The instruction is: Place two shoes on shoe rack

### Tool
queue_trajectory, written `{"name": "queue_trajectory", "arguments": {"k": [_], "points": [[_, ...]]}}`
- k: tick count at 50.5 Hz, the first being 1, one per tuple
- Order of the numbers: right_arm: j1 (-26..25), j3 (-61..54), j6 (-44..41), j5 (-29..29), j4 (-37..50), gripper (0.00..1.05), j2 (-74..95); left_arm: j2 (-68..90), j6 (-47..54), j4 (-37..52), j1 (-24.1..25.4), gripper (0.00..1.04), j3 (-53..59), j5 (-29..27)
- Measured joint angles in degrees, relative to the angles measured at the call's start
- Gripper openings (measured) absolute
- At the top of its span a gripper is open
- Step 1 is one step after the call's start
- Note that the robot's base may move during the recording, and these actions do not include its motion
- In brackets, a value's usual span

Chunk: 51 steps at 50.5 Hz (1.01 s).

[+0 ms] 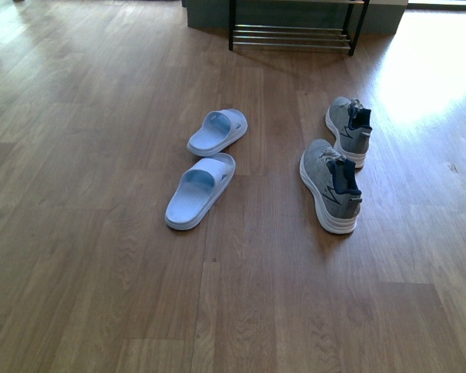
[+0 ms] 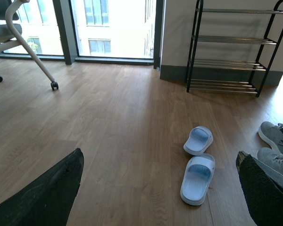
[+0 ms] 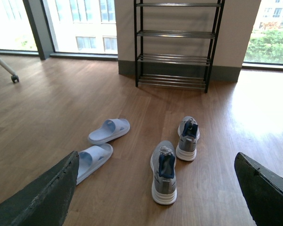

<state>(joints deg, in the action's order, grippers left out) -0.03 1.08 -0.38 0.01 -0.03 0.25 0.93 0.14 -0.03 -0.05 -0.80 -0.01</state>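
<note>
Two grey sneakers stand on the wooden floor [image 1: 101, 233], both upright on thick white soles, heels toward the robot and toes toward the shoe rack [image 1: 291, 35]. The near sneaker [image 1: 330, 186] sits just in front and to the left of the far sneaker [image 1: 349, 130], close but apart. Their uppers are a soft grey knit with grey laces, and the lining and tongue are dark navy.

To their left lie two pale blue slides, smooth and moulded with one broad strap each. The far slide [image 1: 216, 132] and the near slide [image 1: 200, 190] lie almost end to end, well apart from the sneakers. Only bare plank flooring lies between the sneakers and the rack.

The rack stands against a pale wall with a grey skirting, its black frame carrying tiers of thin chrome bars. A wheeled office chair [image 2: 19, 33] stands off to the left by tall windows [image 2: 113, 23].

The left gripper [image 2: 159, 154] has its dark, rough-surfaced fingers spread wide with nothing between them. The right gripper [image 3: 155, 154] is spread wide too and holds nothing
</note>
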Motion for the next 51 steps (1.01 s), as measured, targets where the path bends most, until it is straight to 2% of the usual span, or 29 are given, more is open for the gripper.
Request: {"name": "queue_trajectory", "arguments": {"k": [51], "points": [[0.0, 0.0, 0.0, 0.0, 0.0, 0.95, 0.0, 0.0, 0.0, 0.0, 0.0, 0.95, 0.0, 0.0]]}}
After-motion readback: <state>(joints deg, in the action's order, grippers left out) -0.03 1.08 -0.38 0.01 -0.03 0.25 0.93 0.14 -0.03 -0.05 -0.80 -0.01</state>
